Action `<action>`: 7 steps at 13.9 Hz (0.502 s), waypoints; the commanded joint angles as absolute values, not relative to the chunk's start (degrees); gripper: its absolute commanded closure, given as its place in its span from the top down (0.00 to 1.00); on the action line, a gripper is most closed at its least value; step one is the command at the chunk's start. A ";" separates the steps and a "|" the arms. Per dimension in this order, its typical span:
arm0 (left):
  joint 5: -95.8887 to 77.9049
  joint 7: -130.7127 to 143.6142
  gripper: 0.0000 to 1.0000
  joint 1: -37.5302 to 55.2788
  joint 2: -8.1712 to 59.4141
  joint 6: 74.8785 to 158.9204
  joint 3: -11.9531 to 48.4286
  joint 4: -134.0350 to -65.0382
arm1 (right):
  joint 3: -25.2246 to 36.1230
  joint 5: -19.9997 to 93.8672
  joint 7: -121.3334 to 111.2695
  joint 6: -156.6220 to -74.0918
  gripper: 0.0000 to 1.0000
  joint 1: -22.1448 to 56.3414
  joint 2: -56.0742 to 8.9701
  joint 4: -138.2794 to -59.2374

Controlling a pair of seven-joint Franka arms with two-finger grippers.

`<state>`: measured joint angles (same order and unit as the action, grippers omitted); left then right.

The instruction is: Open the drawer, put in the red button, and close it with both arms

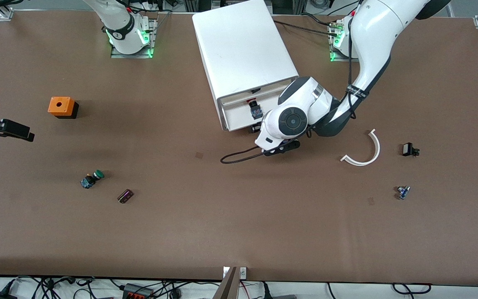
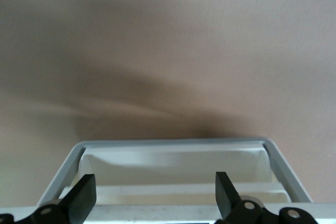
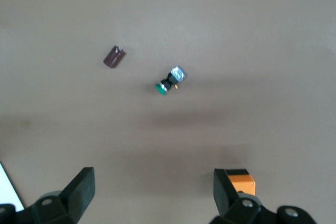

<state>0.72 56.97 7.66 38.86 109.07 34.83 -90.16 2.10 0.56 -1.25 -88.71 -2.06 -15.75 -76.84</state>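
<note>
The white cabinet [image 1: 243,50] stands between the arms' bases. Its drawer [image 1: 235,111] is pulled out toward the front camera. The red button [image 1: 255,109] lies inside it, red cap toward the cabinet. My left gripper [image 1: 257,128] is at the drawer's front edge, mostly hidden under the white hand. In the left wrist view it [image 2: 152,192] is open and empty over the drawer's white tray [image 2: 173,156]; the button does not show there. My right gripper [image 1: 19,133] hangs up in the air at the right arm's end of the table, open and empty [image 3: 152,187].
An orange box [image 1: 59,106] [image 3: 242,181], a green-capped button [image 1: 93,178] [image 3: 169,82] and a small purple part [image 1: 125,196] [image 3: 114,56] lie toward the right arm's end. A white curved strip [image 1: 365,151] and two small parts [image 1: 409,149] [image 1: 403,192] lie toward the left arm's end.
</note>
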 commanded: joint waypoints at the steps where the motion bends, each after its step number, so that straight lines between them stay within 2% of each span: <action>1: 0.35 58.36 1.00 7.03 37.44 107.14 36.91 -91.41 | 1.14 -0.44 -1.76 -93.40 1.00 -2.55 -7.49 -89.08; 4: 0.26 58.71 1.00 7.12 37.44 106.79 37.44 -92.37 | 1.14 -0.61 -1.84 -97.19 1.00 -2.46 -2.82 -96.40; 7: 0.18 58.80 1.00 7.12 37.44 106.79 37.97 -93.08 | 1.05 -1.32 -1.93 -97.82 1.00 -2.11 -0.62 -98.79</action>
